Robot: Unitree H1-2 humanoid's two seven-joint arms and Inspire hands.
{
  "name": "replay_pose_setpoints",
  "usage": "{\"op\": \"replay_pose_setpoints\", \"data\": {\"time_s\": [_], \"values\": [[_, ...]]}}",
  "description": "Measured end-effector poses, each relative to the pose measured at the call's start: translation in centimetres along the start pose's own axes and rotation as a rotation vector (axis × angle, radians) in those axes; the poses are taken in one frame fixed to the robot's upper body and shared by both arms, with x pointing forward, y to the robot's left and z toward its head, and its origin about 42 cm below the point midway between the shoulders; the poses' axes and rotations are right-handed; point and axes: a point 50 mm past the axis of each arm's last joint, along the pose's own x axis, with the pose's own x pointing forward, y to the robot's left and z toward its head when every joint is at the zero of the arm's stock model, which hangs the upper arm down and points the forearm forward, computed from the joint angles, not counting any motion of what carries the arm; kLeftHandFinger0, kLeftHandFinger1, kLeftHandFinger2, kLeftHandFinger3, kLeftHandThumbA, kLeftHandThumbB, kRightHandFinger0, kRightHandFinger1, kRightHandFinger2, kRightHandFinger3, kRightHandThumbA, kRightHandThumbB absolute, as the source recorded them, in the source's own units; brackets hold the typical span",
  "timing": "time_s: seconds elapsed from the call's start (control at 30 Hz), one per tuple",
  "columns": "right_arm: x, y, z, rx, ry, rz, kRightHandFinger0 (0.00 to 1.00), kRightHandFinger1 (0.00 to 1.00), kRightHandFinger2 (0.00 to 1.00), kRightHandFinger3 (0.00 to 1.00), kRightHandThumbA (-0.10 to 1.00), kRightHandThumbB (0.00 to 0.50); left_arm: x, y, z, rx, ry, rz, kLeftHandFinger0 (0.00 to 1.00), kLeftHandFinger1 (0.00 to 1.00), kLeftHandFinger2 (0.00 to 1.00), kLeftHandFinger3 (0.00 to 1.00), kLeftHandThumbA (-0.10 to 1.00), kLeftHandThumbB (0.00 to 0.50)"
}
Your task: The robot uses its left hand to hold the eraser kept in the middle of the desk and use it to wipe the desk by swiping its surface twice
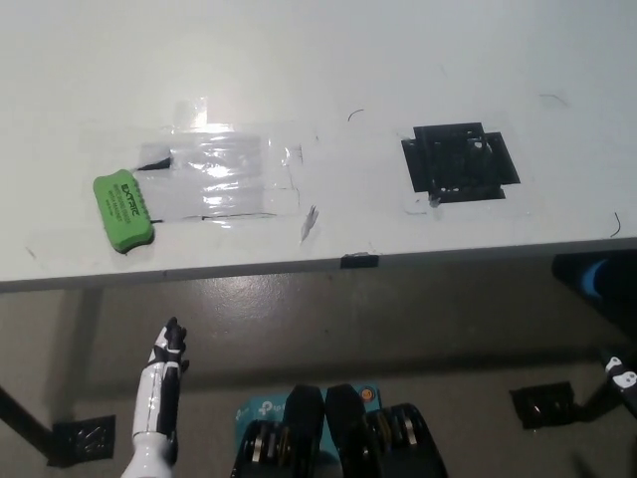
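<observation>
The green eraser lies flat on the white desk, at its left near the front edge, with nothing touching it. My white left hand hangs low at the lower left, below and in front of the desk edge. Its fingers are stretched out and hold nothing. A sliver of my black-and-white right arm shows at the far right edge, well below the desk; its fingers are out of sight.
A patch of clear tape lies just right of the eraser. A black tape square sits at the desk's right. A small black tab marks the front edge. Dark floor plates lie below.
</observation>
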Motion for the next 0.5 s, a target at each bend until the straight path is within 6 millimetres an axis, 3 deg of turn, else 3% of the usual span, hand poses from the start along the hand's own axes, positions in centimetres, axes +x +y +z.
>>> {"op": "replay_pose_setpoints", "data": {"time_s": [0.13, 0.17, 0.23, 0.5], "values": [[-0.06, 0.13, -0.10, 0.006, 0.011, 0.009, 1.00, 1.00, 1.00, 1.00, 1.00, 0.068, -0.01, -0.07, -0.18, -0.016, 0.027, -0.009, 1.00, 1.00, 1.00, 1.00, 1.00, 0.215], [-0.08, 0.16, -0.12, 0.005, 0.014, 0.011, 1.00, 1.00, 1.00, 1.00, 1.00, 0.047, -0.01, -0.09, -0.21, -0.019, 0.032, -0.010, 1.00, 1.00, 1.00, 1.00, 1.00, 0.230], [-0.11, 0.21, -0.15, 0.005, 0.016, 0.014, 1.00, 1.00, 1.00, 1.00, 1.00, 0.038, -0.01, -0.10, -0.26, -0.026, 0.039, -0.012, 1.00, 1.00, 1.00, 1.00, 1.00, 0.203], [-0.55, 0.16, -0.52, 0.011, 0.033, 0.019, 1.00, 1.00, 1.00, 1.00, 1.00, 0.044, -0.01, -0.06, -0.42, -0.044, 0.069, -0.018, 1.00, 1.00, 1.00, 1.00, 1.00, 0.180]]}}
